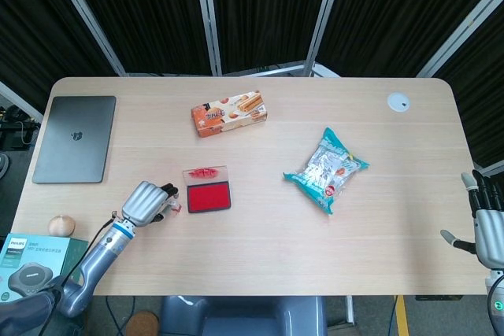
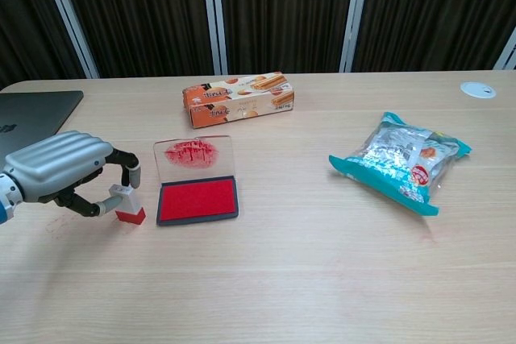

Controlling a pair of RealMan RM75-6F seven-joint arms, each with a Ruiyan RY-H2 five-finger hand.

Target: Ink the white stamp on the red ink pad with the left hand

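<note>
The white stamp (image 2: 127,203) with its red base stands upright on the table just left of the open red ink pad (image 2: 197,199). The pad's clear lid (image 2: 193,153), smeared with red ink, is tipped up behind it. My left hand (image 2: 60,167) is curled around the stamp, its thumb against the stamp's left side and a finger over the top. In the head view the left hand (image 1: 146,202) hides most of the stamp (image 1: 173,207) beside the ink pad (image 1: 208,197). My right hand (image 1: 486,230) hangs at the table's right edge, fingers apart and holding nothing.
A grey laptop (image 1: 75,138) lies at the far left. An orange biscuit box (image 2: 238,98) sits behind the pad and a teal snack bag (image 2: 403,159) to the right. There is a white disc (image 1: 398,101) at the back right. A teal box (image 1: 31,253) sits off the front-left corner.
</note>
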